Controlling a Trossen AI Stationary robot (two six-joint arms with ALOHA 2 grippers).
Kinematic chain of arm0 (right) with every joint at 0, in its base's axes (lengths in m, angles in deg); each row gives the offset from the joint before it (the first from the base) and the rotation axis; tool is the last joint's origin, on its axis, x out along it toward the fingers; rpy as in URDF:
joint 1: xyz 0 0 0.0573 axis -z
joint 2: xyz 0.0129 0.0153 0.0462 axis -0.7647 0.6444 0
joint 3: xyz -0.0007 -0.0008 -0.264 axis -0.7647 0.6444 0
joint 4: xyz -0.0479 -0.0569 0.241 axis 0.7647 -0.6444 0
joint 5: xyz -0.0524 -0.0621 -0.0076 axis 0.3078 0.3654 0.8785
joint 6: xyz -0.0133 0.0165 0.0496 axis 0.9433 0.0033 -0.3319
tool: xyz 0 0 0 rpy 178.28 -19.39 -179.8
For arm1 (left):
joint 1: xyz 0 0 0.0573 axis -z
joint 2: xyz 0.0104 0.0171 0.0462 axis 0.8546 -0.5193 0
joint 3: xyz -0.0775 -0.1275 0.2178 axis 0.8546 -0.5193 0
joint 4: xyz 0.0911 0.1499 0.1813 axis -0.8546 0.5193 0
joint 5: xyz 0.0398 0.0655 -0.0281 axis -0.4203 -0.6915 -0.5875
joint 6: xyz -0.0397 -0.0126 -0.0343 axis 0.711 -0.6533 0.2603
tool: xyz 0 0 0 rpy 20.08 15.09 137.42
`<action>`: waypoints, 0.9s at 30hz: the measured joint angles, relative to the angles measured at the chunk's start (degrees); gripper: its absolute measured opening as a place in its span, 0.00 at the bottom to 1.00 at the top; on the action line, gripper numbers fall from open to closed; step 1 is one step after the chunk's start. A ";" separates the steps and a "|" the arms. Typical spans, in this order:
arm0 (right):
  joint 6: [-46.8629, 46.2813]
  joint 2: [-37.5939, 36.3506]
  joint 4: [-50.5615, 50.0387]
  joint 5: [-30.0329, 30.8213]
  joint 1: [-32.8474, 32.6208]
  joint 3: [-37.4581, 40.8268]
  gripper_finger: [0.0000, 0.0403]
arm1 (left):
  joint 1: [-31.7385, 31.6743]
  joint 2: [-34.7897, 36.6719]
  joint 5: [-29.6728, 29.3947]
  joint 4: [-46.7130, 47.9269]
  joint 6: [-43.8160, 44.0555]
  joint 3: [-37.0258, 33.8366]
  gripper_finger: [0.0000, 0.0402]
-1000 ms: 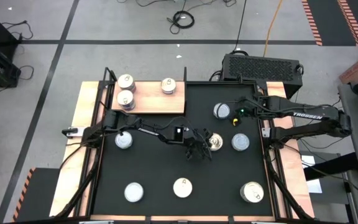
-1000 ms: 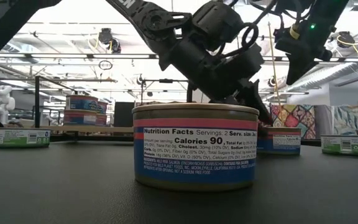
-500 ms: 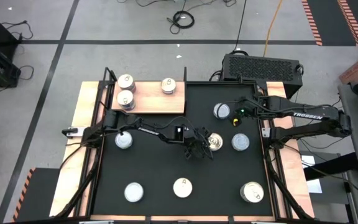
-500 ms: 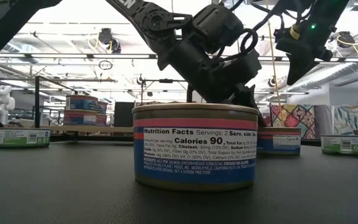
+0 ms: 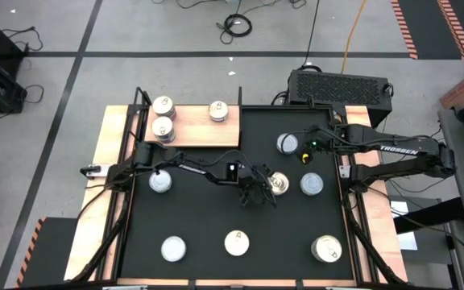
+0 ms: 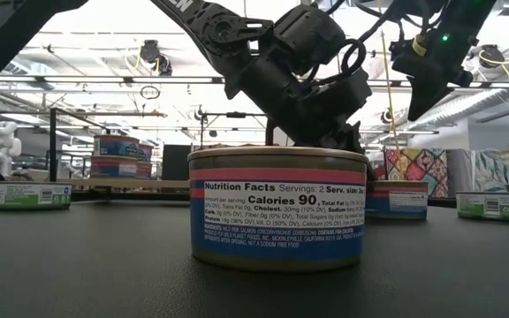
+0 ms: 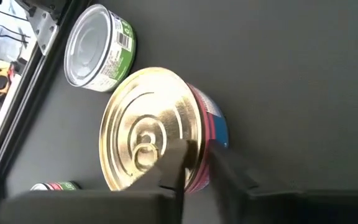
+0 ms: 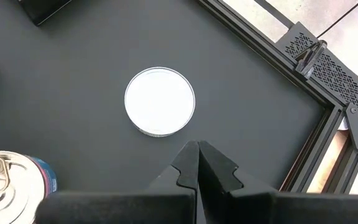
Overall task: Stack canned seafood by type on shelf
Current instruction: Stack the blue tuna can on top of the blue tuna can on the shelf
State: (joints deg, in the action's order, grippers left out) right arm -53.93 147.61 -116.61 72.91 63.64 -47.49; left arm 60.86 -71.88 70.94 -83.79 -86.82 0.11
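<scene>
Black mat [image 5: 208,225]: left claw [image 7: 194,163] pinches gold-lidded can [image 7: 151,134].

The squat round tin with a pink and blue paper label [image 6: 277,207], nearest in the low view, reads "Nutrition Facts", "Servings: 2" and "Calories 90"; the dark right arm [image 5: 399,150] carries white "TROSSEN" lettering in the high view

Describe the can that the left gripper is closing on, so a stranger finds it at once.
On the black mat, look near the middle, at the left gripper. There sits the can. Its lid is gold with a pull-tab; neighbouring cans have silver lids.
</scene>
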 joint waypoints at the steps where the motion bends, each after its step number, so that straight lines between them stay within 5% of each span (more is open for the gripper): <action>1: 0.00 0.00 0.00 0.00 0.00 0.00 0.00 | 0.00 0.02 0.00 -0.13 -0.03 0.00 0.09; 12: 0.60 0.02 -0.12 0.01 0.02 0.00 0.00 | 1.27 3.03 -1.70 5.80 0.68 -0.17 0.01; 27: 1.55 -0.04 -0.04 0.17 0.00 -0.01 0.00 | 1.51 19.47 -1.40 19.82 11.75 -1.24 0.00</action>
State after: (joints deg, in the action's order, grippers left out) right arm -52.38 147.57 -116.66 73.08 63.64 -47.50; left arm 62.37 -52.41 69.54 -63.97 -75.07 -1.13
